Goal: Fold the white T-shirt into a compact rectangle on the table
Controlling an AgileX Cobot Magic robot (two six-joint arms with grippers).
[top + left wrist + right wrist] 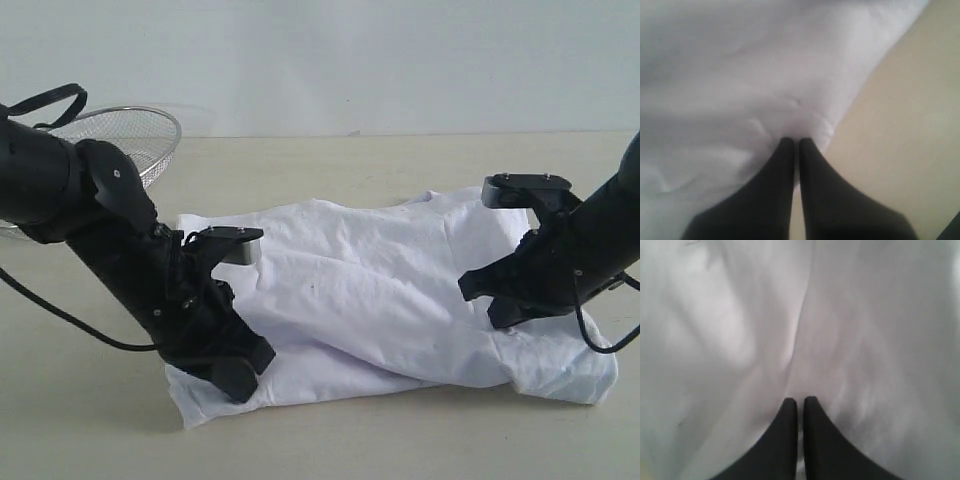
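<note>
The white T-shirt (370, 290) lies wrinkled and partly folded across the table (330, 440), with a thick fold running along its near side. No lettering shows. My left gripper (236, 378) is down at the shirt's near left corner. In the left wrist view it (796, 141) is shut, its tips pinching the puckered cloth edge (790, 90) next to bare table (910, 125). My right gripper (497, 315) is low over the shirt's right part. In the right wrist view it (800, 400) is shut too, with a crease of white cloth (850, 340) running to its tips.
A silver wire-mesh basket (135, 130) stands at the back left behind the left arm. A black cable (60, 315) trails over the table at the left. Bare tabletop shows behind the shirt (400, 160) and along the front edge.
</note>
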